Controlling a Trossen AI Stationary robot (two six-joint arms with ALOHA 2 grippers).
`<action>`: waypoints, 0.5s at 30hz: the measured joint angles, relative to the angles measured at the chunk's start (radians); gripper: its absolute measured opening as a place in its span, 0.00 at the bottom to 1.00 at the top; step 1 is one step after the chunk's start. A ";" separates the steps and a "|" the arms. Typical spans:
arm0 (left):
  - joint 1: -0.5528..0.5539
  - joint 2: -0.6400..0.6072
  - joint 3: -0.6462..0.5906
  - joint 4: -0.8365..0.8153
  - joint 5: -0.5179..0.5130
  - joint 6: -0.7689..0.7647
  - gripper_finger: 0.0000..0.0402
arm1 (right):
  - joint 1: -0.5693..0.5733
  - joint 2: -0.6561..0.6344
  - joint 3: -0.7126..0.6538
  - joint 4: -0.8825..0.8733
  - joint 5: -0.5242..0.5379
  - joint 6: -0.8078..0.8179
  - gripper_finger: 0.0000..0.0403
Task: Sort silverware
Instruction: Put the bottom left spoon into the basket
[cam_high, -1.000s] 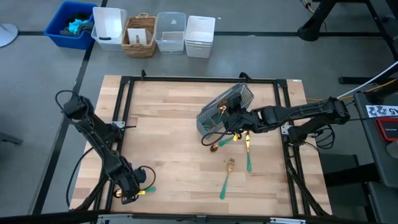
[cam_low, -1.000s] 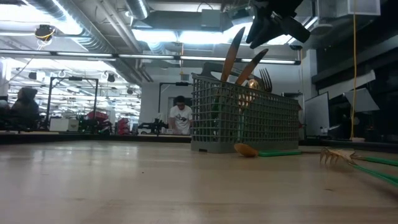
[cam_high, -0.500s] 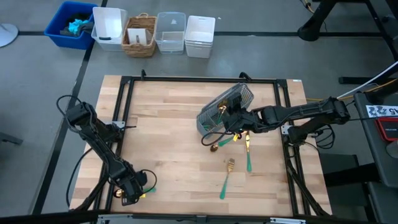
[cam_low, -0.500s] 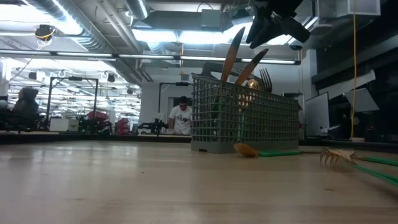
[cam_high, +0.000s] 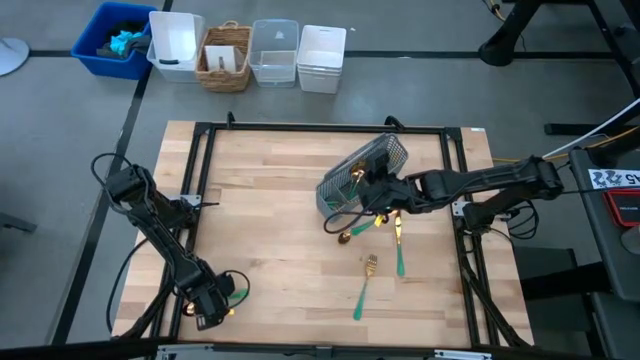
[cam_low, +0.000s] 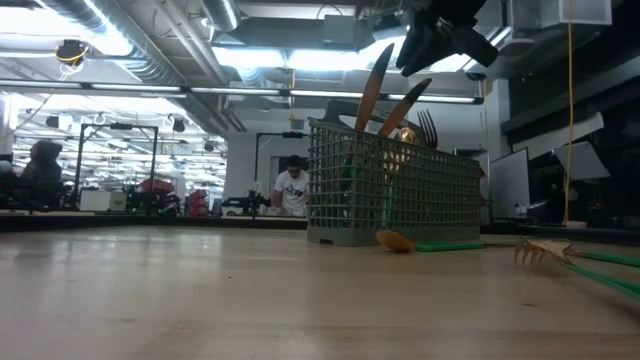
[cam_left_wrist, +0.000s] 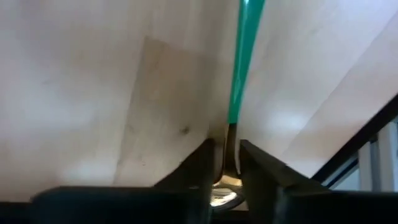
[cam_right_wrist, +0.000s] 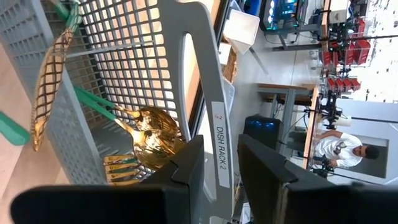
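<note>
One teal-handled gold utensil (cam_left_wrist: 239, 68) now has its neck between the left gripper (cam_left_wrist: 225, 163) fingers, still closing on it; pickup is judged underway. The right gripper (cam_right_wrist: 217, 165), fingers apart, straddles the grey wire-mesh caddy (cam_right_wrist: 124, 68) rim.

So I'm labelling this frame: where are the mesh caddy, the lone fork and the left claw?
mesh caddy (cam_high: 372, 160), high view, upper mesh wall.
lone fork (cam_high: 371, 265), high view, gold tines.
left claw (cam_left_wrist: 227, 163), left wrist view, between its fingertips.

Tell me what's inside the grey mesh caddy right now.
Inside the caddy, gold spoons and a fork stand with heads up and teal handles down. The mesh hides how many pieces there are.
</note>
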 joint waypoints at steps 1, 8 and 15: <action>0.000 0.000 0.000 0.002 -0.002 0.000 0.11 | 0.000 -0.004 0.000 0.000 0.000 0.002 0.25; 0.030 0.000 0.000 -0.006 0.003 -0.036 0.05 | 0.000 -0.067 0.000 0.000 0.000 0.026 0.25; 0.119 -0.040 -0.001 -0.028 -0.075 0.004 0.02 | 0.000 -0.154 0.000 -0.001 -0.010 0.125 0.25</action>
